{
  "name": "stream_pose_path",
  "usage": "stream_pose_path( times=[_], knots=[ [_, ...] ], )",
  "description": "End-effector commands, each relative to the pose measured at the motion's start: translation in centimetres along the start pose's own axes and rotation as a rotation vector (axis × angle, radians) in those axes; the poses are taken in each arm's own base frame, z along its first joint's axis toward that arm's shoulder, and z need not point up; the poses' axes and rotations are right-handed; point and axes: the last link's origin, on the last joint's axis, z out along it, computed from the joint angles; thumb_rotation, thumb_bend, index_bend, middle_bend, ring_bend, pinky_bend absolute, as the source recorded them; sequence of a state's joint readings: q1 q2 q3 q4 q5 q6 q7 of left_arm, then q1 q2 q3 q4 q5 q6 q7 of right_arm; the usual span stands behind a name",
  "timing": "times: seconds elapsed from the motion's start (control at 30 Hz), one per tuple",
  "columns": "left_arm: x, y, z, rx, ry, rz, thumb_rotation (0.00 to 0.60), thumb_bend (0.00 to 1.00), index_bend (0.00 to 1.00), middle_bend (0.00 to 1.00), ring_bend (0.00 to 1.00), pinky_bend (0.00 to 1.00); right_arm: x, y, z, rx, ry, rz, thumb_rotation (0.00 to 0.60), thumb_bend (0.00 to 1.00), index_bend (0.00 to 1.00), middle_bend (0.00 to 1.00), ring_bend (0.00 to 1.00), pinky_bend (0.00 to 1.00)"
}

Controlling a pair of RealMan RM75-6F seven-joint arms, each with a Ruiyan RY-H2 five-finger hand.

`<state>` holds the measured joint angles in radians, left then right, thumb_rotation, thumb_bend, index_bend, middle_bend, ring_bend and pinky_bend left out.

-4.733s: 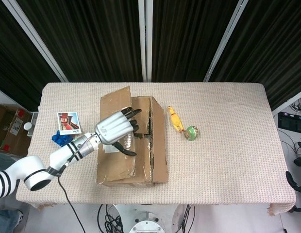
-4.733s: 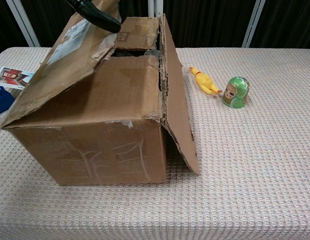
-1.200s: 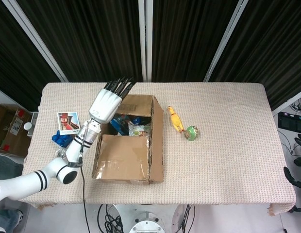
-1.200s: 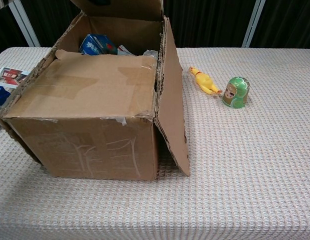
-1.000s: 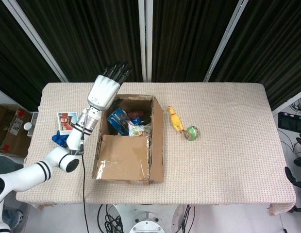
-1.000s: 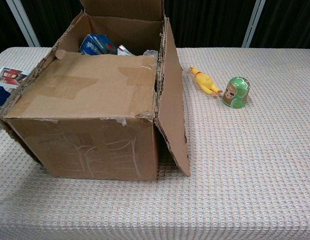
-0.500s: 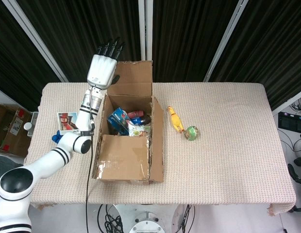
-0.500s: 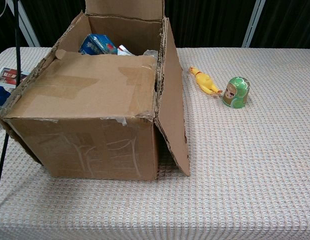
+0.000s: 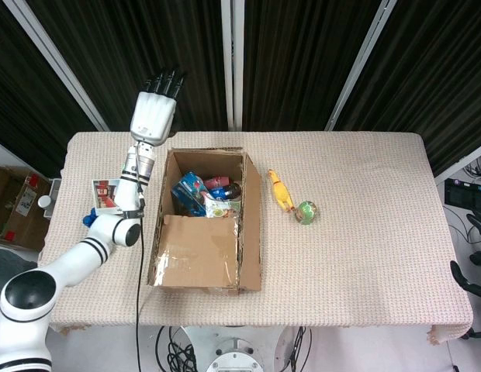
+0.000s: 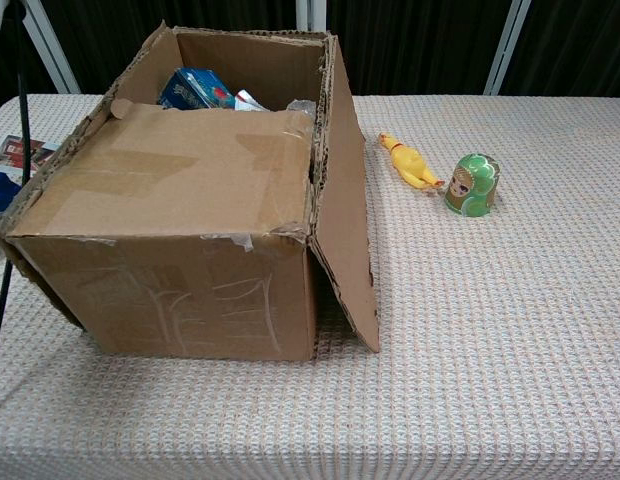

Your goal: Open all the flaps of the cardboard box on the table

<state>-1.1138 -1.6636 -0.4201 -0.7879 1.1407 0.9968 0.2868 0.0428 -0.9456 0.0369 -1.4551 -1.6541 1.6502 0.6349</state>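
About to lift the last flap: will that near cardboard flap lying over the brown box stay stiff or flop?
The near cardboard flap probably bends somewhat: its edges look torn and creased. Likely light, so it may fall back unless folded past the brown box's edge.

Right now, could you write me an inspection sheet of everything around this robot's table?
Surface: table under a beige woven cloth.
Job's things: cardboard box; near flap lies over the opening, right flap hangs down outside, far end shows packets inside.
Clutter: yellow rubber chicken, green toy, picture card, blue object.
Hands: left hand raised beyond the box's far left corner, fingers straight, holding nothing; right hand nothing seen.
Cables: black cable along the left arm.
Surroundings: black curtains behind; another carton on the floor.
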Motion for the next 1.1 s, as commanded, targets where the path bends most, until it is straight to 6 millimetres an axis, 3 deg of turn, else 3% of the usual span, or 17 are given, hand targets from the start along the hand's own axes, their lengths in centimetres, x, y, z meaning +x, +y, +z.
stream_pose_path(
  times=[0.03,0.13,0.27,0.43,0.6,0.73,0.83,0.93,1.0,1.1],
  knots=[
    [2.2,-2.0,-2.4,-0.038,-0.009,-0.075,0.6,0.17,0.0,0.0,0.05,0.19,-0.2,-0.8,0.8,0.037,-0.033,-0.016,0.6,0.35,0.0,0.0,0.0,0.0],
    [4.0,-3.8,-5.6,-0.081,-0.061,-0.087,0.6,0.16,0.01,0.03,0.05,0.19,-0.3,-2.1,1.7,0.089,-0.06,-0.04,0.6,0.36,0.0,0.0,0.0,0.0],
    [7.3,-7.3,-12.2,-0.109,-0.161,-0.042,0.6,0.11,0.07,0.08,0.06,0.19,-0.4,-4.7,3.4,0.168,-0.085,-0.076,0.6,0.36,0.0,0.0,0.0,0.0],
    [10.0,-11.9,-20.5,-0.017,-0.263,-0.037,0.6,0.09,0.08,0.14,0.08,0.19,-1.0,-8.2,5.5,0.244,-0.135,-0.11,0.6,0.37,0.0,0.0,0.0,0.0],
    [11.3,-15.3,-28.3,0.08,-0.319,-0.059,0.6,0.09,0.1,0.14,0.09,0.19,-2.3,-11.8,8.5,0.302,-0.218,-0.146,0.6,0.5,0.0,0.0,0.0,0.0],
    [11.6,-16.9,-34.1,0.145,-0.33,-0.088,0.597,0.09,0.11,0.15,0.09,0.19,-3.8,-16.2,12.2,0.358,-0.321,-0.143,0.6,0.52,0.0,0.0,0.0,0.0],
    [11.6,-17.5,-36.6,0.168,-0.327,-0.076,0.59,0.09,0.11,0.15,0.09,0.19,-5.1,-19.2,14.3,0.387,-0.387,-0.149,0.6,0.51,0.0,0.0,0.0,0.0],
    [11.9,-18.2,-39.2,0.207,-0.321,-0.085,0.588,0.09,0.11,0.15,0.09,0.19,-7.2,-23.1,16.9,0.444,-0.453,-0.199,0.6,0.42,0.0,0.0,0.0,0.0],
    [12.1,-18.5,-40.2,0.219,-0.315,-0.101,0.588,0.09,0.11,0.15,0.09,0.19,-8.7,-24.9,18.1,0.448,-0.489,-0.187,0.6,0.34,0.0,0.0,0.0,0.0],
    [12.2,-18.8,-41.5,0.227,-0.319,-0.104,0.583,0.09,0.11,0.15,0.09,0.19,-11.4,-27.7,19.6,0.441,-0.575,-0.168,0.6,0.33,0.0,0.0,0.0,0.0]
  ],
)
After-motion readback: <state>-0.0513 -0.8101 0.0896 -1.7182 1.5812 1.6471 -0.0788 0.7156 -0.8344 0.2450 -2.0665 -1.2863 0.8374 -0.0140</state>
